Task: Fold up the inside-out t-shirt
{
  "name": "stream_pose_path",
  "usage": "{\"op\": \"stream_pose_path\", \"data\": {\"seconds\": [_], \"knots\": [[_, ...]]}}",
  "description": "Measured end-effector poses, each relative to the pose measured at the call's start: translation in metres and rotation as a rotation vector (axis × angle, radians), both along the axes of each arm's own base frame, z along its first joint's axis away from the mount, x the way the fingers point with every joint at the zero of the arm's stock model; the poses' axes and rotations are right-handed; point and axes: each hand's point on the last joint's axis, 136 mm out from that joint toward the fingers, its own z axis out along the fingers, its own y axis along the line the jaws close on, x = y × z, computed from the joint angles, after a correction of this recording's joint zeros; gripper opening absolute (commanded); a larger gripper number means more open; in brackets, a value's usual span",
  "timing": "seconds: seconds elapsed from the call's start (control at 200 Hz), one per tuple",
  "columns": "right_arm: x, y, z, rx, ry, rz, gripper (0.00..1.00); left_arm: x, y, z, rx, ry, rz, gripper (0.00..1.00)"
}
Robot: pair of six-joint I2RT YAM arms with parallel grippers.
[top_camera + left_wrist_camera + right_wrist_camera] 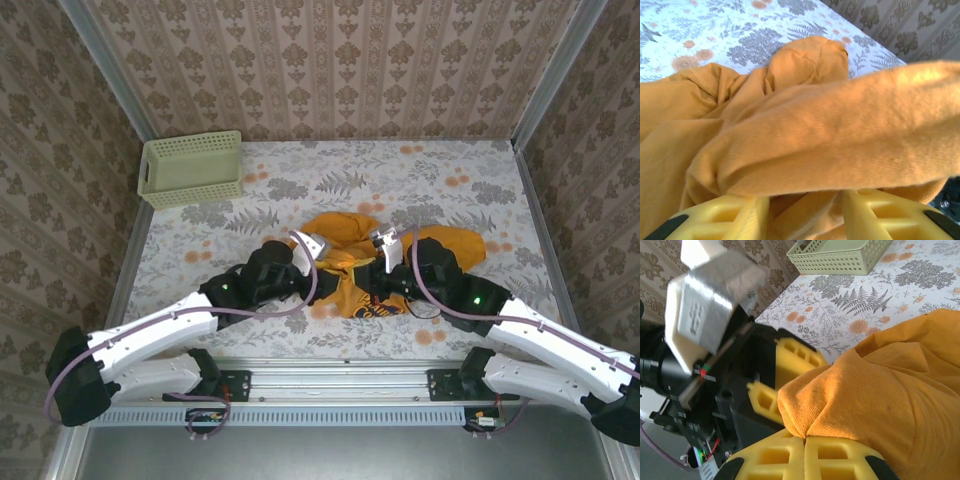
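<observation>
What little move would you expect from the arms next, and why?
Probably the left gripper closes on the fold lying between its parted fingers. The right gripper pinches the t-shirt, which lies bunched on the table; two grips would let them spread it.

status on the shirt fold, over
Right gripper shut on shirt edge. Left gripper open, cloth draped between fingers. Shirt bunched mid-table, not folded. Basket at far left corner, out of the way.
</observation>
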Motion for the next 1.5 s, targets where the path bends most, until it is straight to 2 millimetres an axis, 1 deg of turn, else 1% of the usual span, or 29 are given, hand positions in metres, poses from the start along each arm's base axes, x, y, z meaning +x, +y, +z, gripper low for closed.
{"op": "stream_pose_path", "data": {"seconds": [0.075, 0.21, 0.325, 0.405, 0.48, 0.63, 0.715, 0.74, 0.765, 0.775, 0.8, 0.81, 0.825, 0.835, 0.84, 0.845, 0.875, 0.89, 0.905, 0.935, 1.01, 1.095, 1.14, 1.21, 1.295, 1.395, 1.445, 1.5], "knots": [[-0.001, 0.000, 0.000, -0.003, -0.005, 0.005, 0.00, -0.001, 0.002, 0.004, -0.029, 0.002, -0.011, 0.45], [-0.003, 0.002, -0.002, 0.001, -0.001, 0.021, 0.00, -0.011, -0.006, 0.008, -0.060, 0.018, -0.078, 0.41], [-0.003, 0.003, -0.002, 0.005, -0.003, 0.025, 0.00, -0.016, -0.011, 0.005, -0.064, 0.038, -0.113, 0.29], [-0.002, 0.003, -0.002, 0.005, -0.003, 0.021, 0.00, -0.016, -0.013, -0.001, -0.050, 0.046, -0.124, 0.23], [0.001, 0.000, -0.002, -0.002, -0.008, -0.001, 0.00, -0.017, -0.013, -0.004, -0.041, 0.049, -0.127, 0.16], [0.006, -0.003, -0.003, -0.012, -0.015, -0.033, 0.00, -0.016, -0.011, -0.006, -0.025, 0.051, -0.117, 0.00], [0.008, -0.005, -0.006, -0.025, -0.013, -0.048, 0.00, -0.013, -0.011, -0.003, -0.017, 0.037, -0.100, 0.00], [0.008, -0.006, -0.008, -0.030, -0.011, -0.053, 0.03, -0.012, -0.010, -0.002, -0.014, 0.035, -0.094, 0.00], [0.009, -0.006, -0.009, -0.034, -0.009, -0.056, 0.08, -0.011, -0.010, -0.001, -0.012, 0.030, -0.086, 0.00], [0.009, -0.006, -0.009, -0.037, -0.008, -0.058, 0.08, -0.011, -0.010, 0.000, -0.010, 0.029, -0.083, 0.00], [0.011, -0.006, -0.011, -0.043, -0.003, -0.066, 0.17, -0.009, -0.008, 0.001, -0.005, 0.025, -0.072, 0.00], [0.011, -0.007, -0.012, -0.046, -0.003, -0.068, 0.17, -0.009, -0.008, 0.002, -0.005, 0.024, -0.070, 0.00], [0.012, -0.007, -0.014, -0.051, -0.001, -0.073, 0.23, -0.008, -0.007, 0.002, -0.003, 0.022, -0.064, 0.00], [0.012, -0.007, -0.014, -0.052, 0.000, -0.075, 0.26, -0.008, -0.006, 0.003, -0.002, 0.020, -0.060, 0.00], [0.013, -0.007, -0.014, -0.052, 0.002, -0.078, 0.26, -0.008, -0.006, 0.003, -0.001, 0.019, -0.058, 0.00], [0.013, -0.008, -0.015, -0.056, 0.002, -0.079, 0.30, -0.008, -0.005, 0.004, -0.001, 0.018, -0.056, 0.00], [0.014, -0.008, -0.018, -0.061, 0.009, -0.087, 0.37, -0.007, -0.002, 0.007, 0.003, 0.013, -0.043, 0.00], [0.015, -0.009, -0.019, -0.069, 0.007, -0.089, 0.39, -0.006, -0.001, 0.009, 0.003, 0.008, -0.036, 0.00], [0.016, -0.010, -0.021, -0.071, 0.015, -0.098, 0.42, -0.006, 0.001, 0.011, 0.004, 0.005, -0.028, 0.00], [0.017, -0.012, -0.023, -0.081, 0.021, -0.110, 0.47, -0.005, 0.005, 0.017, 0.004, -0.005, -0.013, 0.00], [0.022, -0.019, -0.028, -0.107, 0.024, -0.130, 0.54, -0.002, 0.015, 0.038, -0.013, -0.040, 0.028, 0.00], [0.028, -0.027, -0.032, -0.118, 0.033, -0.159, 0.59, 0.001, 0.028, 0.063, -0.040, -0.082, 0.070, 0.00], [0.032, -0.034, -0.039, -0.129, 0.042, -0.177, 0.61, 0.004, 0.037, 0.076, -0.054, -0.105, 0.097, 0.00], [0.035, -0.040, -0.054, -0.154, 0.059, -0.187, 0.63, 0.007, 0.047, 0.086, -0.065, -0.128, 0.127, 0.00], [0.032, -0.040, -0.080, -0.198, 0.097, -0.162, 0.63, 0.008, 0.058, 0.087, -0.053, -0.131, 0.152, 0.00], [0.028, -0.035, -0.110, -0.246, 0.155, -0.121, 0.62, 0.009, 0.063, 0.081, -0.024, -0.125, 0.165, 0.00], [0.025, -0.032, -0.118, -0.259, 0.170, -0.101, 0.62, 0.009, 0.066, 0.076, 0.000, -0.120, 0.171, 0.00], [0.022, -0.029, -0.122, -0.266, 0.174, -0.081, 0.63, 0.012, 0.070, 0.073, 0.024, -0.122, 0.185, 0.00]]}}
